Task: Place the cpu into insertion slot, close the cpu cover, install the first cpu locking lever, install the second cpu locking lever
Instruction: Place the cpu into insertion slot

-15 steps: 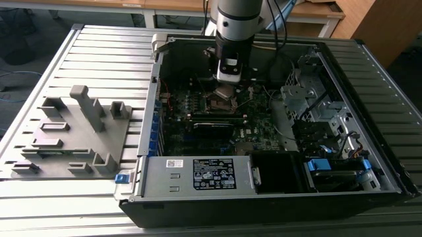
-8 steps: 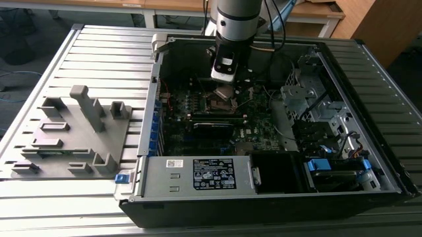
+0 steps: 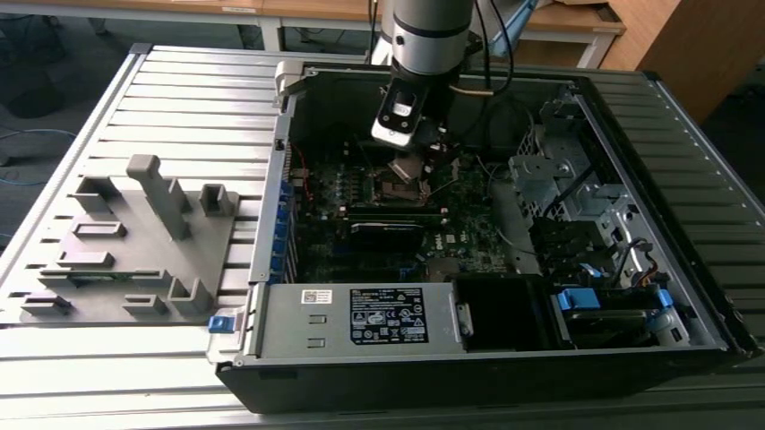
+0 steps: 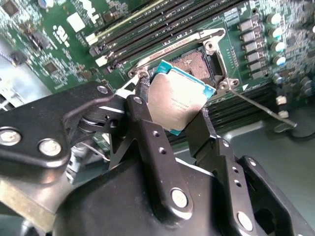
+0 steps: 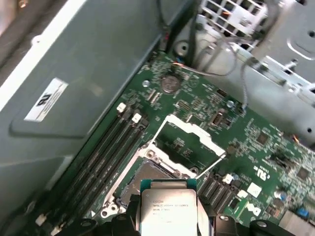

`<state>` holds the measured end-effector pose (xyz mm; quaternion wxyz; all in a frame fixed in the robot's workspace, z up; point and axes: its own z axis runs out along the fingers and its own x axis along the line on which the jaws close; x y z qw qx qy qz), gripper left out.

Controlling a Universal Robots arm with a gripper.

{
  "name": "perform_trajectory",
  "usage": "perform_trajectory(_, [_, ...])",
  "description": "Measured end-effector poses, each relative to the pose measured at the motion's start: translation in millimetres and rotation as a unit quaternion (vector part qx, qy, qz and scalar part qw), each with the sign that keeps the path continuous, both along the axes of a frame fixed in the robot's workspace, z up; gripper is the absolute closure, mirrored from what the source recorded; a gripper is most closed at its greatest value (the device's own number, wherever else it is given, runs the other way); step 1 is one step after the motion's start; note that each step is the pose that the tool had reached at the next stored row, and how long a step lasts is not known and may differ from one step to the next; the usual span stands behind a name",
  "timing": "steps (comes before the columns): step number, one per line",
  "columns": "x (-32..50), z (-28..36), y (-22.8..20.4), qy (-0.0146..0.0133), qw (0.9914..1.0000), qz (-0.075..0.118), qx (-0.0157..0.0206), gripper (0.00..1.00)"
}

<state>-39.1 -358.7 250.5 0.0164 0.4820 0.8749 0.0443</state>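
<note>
My gripper (image 3: 409,168) hangs inside the open computer case (image 3: 257,260), just over the motherboard (image 3: 358,237). It is shut on the cpu (image 4: 179,101), a flat square chip with a dull grey face, gripped by two opposite edges between the black fingers (image 4: 147,128). The cpu (image 5: 168,209) is tilted and hovers slightly above the open insertion slot (image 4: 197,64), partly overlapping it. The cpu cover (image 5: 194,129), a thin silvery frame, stands swung up beyond the slot (image 5: 147,172). A thin locking lever (image 4: 258,105) sticks out free beside the slot.
Memory slots (image 5: 108,147) run alongside the socket, and tall capacitors (image 4: 275,34) stand at another side. The exterior view shows the power supply (image 3: 358,318) in front, a drive cage (image 3: 562,179) and cables on its right, and a grey pegged fixture (image 3: 132,242) on its left.
</note>
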Motion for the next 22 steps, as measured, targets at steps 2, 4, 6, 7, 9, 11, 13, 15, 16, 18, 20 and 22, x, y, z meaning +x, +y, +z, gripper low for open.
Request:
perform_trajectory(2, [0.0,-0.2,0.0,0.0000,0.99984,-0.018,-0.0001,0.46])
perform_trajectory(4, [0.0,-0.5,0.0,0.0000,0.99933,-0.037,-0.0002,0.46])
perform_trajectory(6, [0.0,-0.8,0.0,0.0000,0.99852,-0.054,-0.0002,0.46])
perform_trajectory(7, [0.0,-0.9,0.0,0.0000,0.99797,-0.064,-0.0003,0.46])
perform_trajectory(9, [0.0,-1.3,0.0,0.0000,0.99666,-0.082,-0.0004,0.46])
perform_trajectory(11, [0.0,-1.7,0.0,0.0000,0.99498,-0.100,-0.0005,0.46])
perform_trajectory(13, [0.0,-2.0,0.0,0.0000,0.99301,-0.118,-0.0005,0.46])
perform_trajectory(15, [0.0,-2.4,0.0,0.0000,0.99074,-0.136,-0.0006,0.46])
perform_trajectory(16, [0.0,-2.6,0.0,0.0000,0.98947,-0.145,-0.0007,0.46])
perform_trajectory(18, [0.0,-2.9,0.0,0.0000,0.98658,-0.163,-0.0008,0.46])
perform_trajectory(20, [0.0,-3.3,0.0,0.0000,0.98348,-0.181,-0.0008,0.46])
perform_trajectory(22, [0.0,-3.7,0.0,0.0000,0.98007,-0.199,-0.0009,0.46])
